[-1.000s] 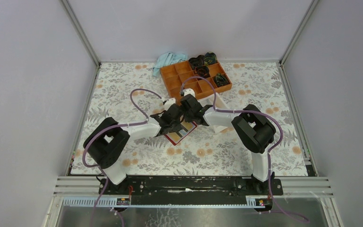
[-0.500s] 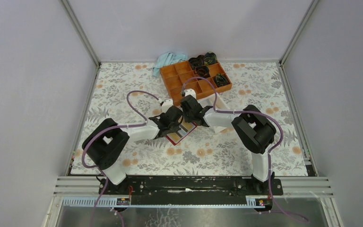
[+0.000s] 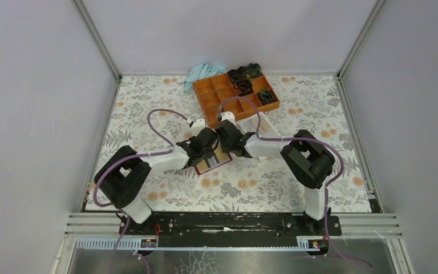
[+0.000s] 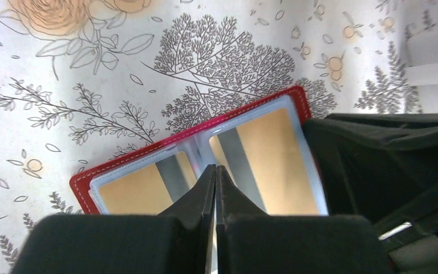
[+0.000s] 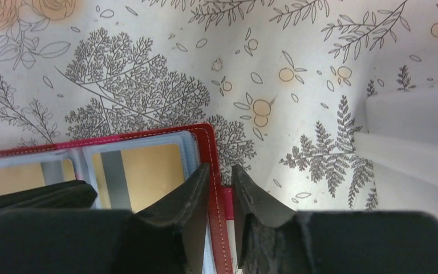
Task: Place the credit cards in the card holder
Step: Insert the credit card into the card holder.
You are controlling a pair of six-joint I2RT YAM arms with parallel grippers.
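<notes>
Card holder (image 4: 197, 149) open flat on desk (image 4: 63, 74), near its centre and between both arms, red cover down and clear pockets up. Two tan-gold cards (image 4: 274, 165) already seated, one in each facing pocket, dark stripes toward the fold. Left gripper (image 4: 215, 171) pressed together, tips over the fold, holding nothing. Right gripper (image 5: 219, 177) slightly apart, poised at the holder's right edge with the red border under the gap; no card between the fingers. No loose card visible on the patterned desk; contents of clear box (image 5: 410, 142) near the holder not discernible. Judged stage: late, with all visible cards pocketed. Probably left: any further cards from the box, if present, and perhaps folding the holder shut; neither confirmable from these views.
</notes>
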